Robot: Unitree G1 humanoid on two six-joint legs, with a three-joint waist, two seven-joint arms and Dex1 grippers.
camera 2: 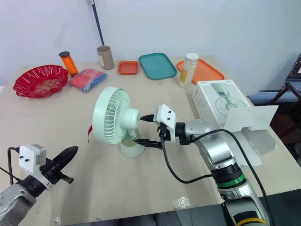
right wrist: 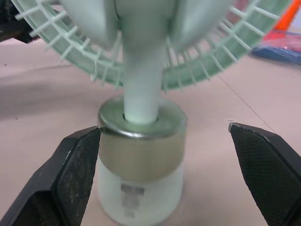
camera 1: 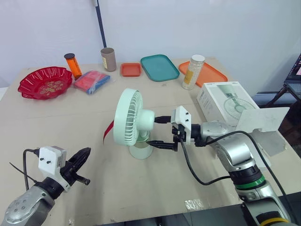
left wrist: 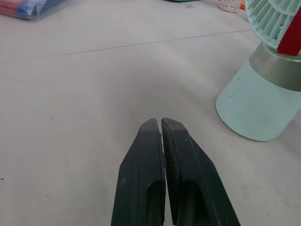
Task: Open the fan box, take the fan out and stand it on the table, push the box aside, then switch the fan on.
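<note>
The fan (camera 1: 134, 123) stands upright at the centre of the frame. It is mint green, with a round grilled head on a short stem, a silvery ring and a pale base. A red strip (camera 1: 108, 130) – perhaps a ribbon – hangs at its grille. The white box (camera 1: 225, 100), with a fan printed on top, lies at the right, its flap (camera 1: 263, 118) open toward the right edge.
</note>
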